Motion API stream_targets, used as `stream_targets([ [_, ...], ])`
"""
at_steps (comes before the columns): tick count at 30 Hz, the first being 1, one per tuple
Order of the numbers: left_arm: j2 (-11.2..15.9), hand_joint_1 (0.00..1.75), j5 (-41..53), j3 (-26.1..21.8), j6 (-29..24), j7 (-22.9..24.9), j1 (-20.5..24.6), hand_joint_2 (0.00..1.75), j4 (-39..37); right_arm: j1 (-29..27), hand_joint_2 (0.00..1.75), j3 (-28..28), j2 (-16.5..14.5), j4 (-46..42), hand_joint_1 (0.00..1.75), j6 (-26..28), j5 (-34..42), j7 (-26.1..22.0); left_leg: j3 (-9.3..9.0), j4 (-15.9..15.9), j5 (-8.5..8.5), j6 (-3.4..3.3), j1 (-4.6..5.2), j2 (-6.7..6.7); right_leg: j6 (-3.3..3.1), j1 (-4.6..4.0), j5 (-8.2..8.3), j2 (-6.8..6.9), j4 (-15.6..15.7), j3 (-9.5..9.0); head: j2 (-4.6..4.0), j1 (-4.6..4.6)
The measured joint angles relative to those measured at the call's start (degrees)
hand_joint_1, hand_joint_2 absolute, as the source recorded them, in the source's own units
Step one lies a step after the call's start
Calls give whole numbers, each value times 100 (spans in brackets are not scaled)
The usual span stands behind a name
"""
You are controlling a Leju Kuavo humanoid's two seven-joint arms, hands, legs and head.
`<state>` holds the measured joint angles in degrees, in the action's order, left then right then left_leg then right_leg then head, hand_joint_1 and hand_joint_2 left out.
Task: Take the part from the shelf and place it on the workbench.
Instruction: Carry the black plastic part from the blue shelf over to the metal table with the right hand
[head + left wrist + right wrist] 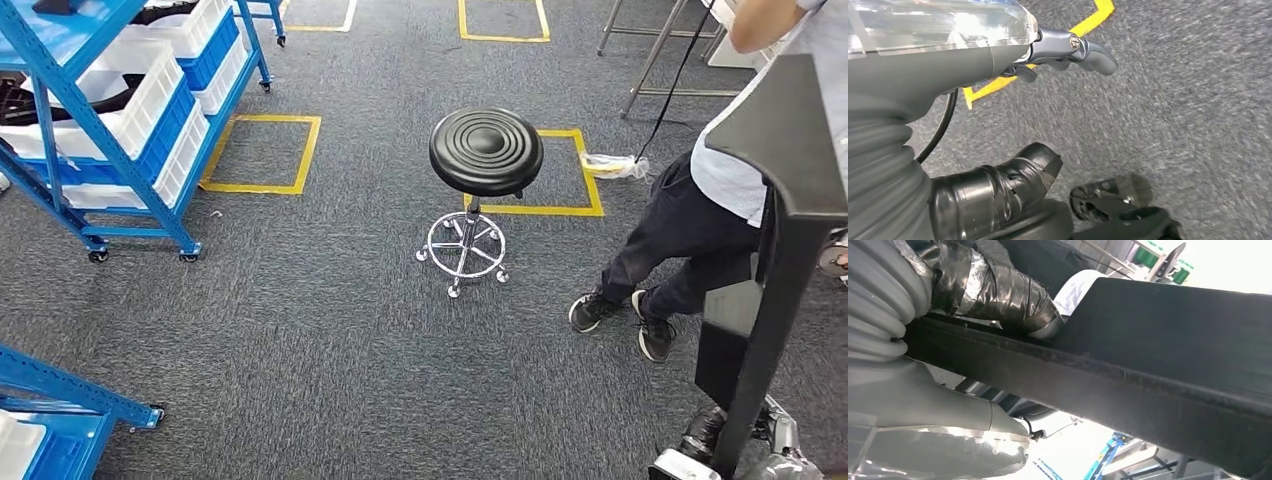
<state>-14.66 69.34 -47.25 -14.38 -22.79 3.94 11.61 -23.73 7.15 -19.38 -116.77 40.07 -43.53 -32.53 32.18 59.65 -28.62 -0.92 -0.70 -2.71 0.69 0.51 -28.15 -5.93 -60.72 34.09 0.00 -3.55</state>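
The part is a long black angled panel (790, 200) standing upright at the right edge of the head view. My right hand (700, 440) grips it near its lower end. In the right wrist view the black part (1158, 355) runs across the picture, with my taped thumb (993, 287) pressed on one side and my right hand (938, 405) on the other. My left hand (973, 65) hangs over the carpet, its fingers (1093, 52) apart and holding nothing. The blue shelf (60, 95) with white bins (150, 95) stands at the far left.
A black round stool (485, 150) on a chrome wheeled base stands mid-floor. A person (700, 200) in dark trousers stands just behind the part on the right. Yellow tape squares (260, 152) mark the grey carpet. Another blue rack corner (60, 400) is at lower left.
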Motion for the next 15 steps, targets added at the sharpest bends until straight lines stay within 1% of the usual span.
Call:
stream_targets([
  [1, -1, 0, 1, 0, -1, -1, 1, 175, 0, -1, 175, 3, 3, -1, 175, 1, 4, 2, -17, -38, 21, -38, -7, 61, 27, -3, -58, 115, -84, 42, 0, -2],
  [2, -3, 0, 2, 0, 0, -1, 1, 175, -1, 4, 175, 6, 7, -1, 175, 1, 7, 3, -32, -74, 37, -70, -14, 125, 49, -9, -175, 264, -281, 136, 0, -4],
  [3, -3, 0, 2, 0, 0, -2, 0, 175, -1, 8, 175, 7, 13, -1, 175, 1, 9, 3, -43, -90, 40, -90, -10, 193, 71, -11, -333, 415, -582, 286, 0, -6],
  [4, -2, 0, 2, 0, 0, -2, -6, 175, -1, 15, 175, 8, 18, 0, 175, 1, 10, 4, -45, -96, 34, -102, -5, 267, 92, -4, -492, 489, -940, 477, 0, -5],
  [5, 1, 0, 2, 0, 0, -1, -13, 175, -1, 17, 175, 8, 24, 2, 175, 1, 14, 4, -47, -96, 24, -108, 1, 343, 109, 8, -592, 519, -1247, 645, 0, -5],
  [6, 4, 0, 2, 0, 0, -1, -18, 175, 0, 14, 175, 8, 28, 4, 175, 1, 17, 6, -53, -96, 11, -110, 5, 417, 120, 20, -597, 535, -1401, 737, 0, -5],
  [7, 7, 0, 3, 0, 0, -1, -19, 175, 0, 12, 175, 9, 31, 5, 175, 1, 21, 8, -64, -96, -4, -106, 7, 487, 123, 29, -494, 551, -1343, 719, 0, -5],
  [8, 8, 0, 3, 0, 0, -1, -16, 175, 0, 11, 175, 9, 33, 7, 175, 1, 23, 9, -85, -96, -21, -99, 8, 550, 115, 30, -308, 590, -1070, 584, 0, -5],
  [9, 7, 0, 3, 0, 0, -1, -14, 175, 0, 12, 175, 9, 34, 8, 175, 1, 23, 9, -111, -97, -40, -87, 9, 604, 95, 21, -113, 686, -679, 384, 0, -5],
  [10, 5, 0, 3, 0, 0, -1, -13, 175, 0, 18, 175, 9, 36, 8, 175, 1, 24, 10, -135, -95, -61, -66, 19, 656, 69, -11, 19, 802, -316, 197, 0, -5],
  [11, 3, 0, 2, 0, 0, -2, -12, 175, 0, 23, 175, 9, 38, 9, 175, 0, 25, 11, -156, -96, -81, -41, 28, 700, 35, -43, 91, 890, -57, 66, 0, -4],
  [12, 2, 0, 2, 0, 0, -2, -7, 175, 0, 27, 175, 9, 41, 10, 175, 0, 29, 12, -173, -98, -98, -13, 36, 742, 2, -75, 98, 941, 69, 8, 0, -4],
  [13, 1, 0, 2, 0, 0, -3, 2, 175, -1, 30, 175, 11, 45, 11, 175, 0, 34, 14, -193, -110, -109, 17, 41, 792, -29, -103, 78, 919, 90, 5, 0, -2],
  [14, -3, 0, 2, 0, 0, -3, 16, 175, -1, 28, 175, 13, 47, 12, 175, 1, 38, 15, -228, -129, -119, 47, 41, 843, -63, -106, 84, 855, 111, -1, 0, -2],
  [15, -8, 0, 2, 0, 0, -3, 29, 175, -1, 23, 175, 15, 50, 13, 175, 1, 43, 17, -262, -131, -141, 77, 32, 842, -96, -94, 97, 800, 154, -31, 0, -3],
])
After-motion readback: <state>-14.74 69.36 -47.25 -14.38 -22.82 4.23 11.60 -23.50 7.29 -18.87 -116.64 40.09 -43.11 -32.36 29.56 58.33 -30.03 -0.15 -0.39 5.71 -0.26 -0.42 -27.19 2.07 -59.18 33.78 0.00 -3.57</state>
